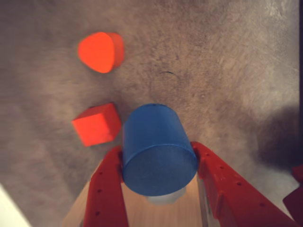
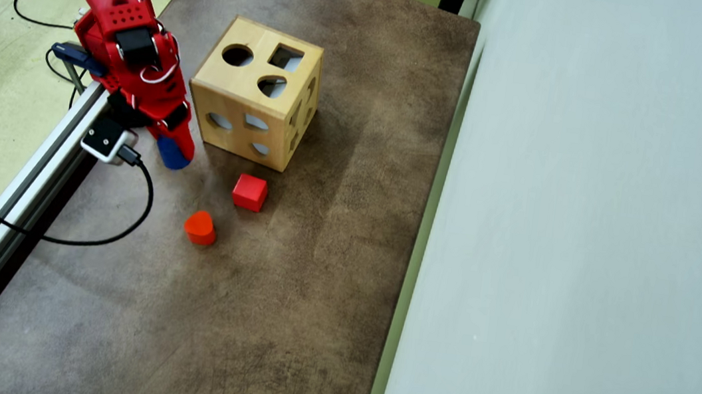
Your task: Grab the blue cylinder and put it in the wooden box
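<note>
While the red claw (image 1: 158,156) clamps the blue cylinder (image 1: 158,149) between both fingers, the cylinder sits near the table's left edge (image 2: 73,143) in the overhead view, just left of the wooden box (image 2: 249,101). A red cube (image 2: 250,192) lies close beyond it, an orange block (image 2: 200,227) farther off. Bare brown table (image 2: 242,317) spreads wide below them.
</note>
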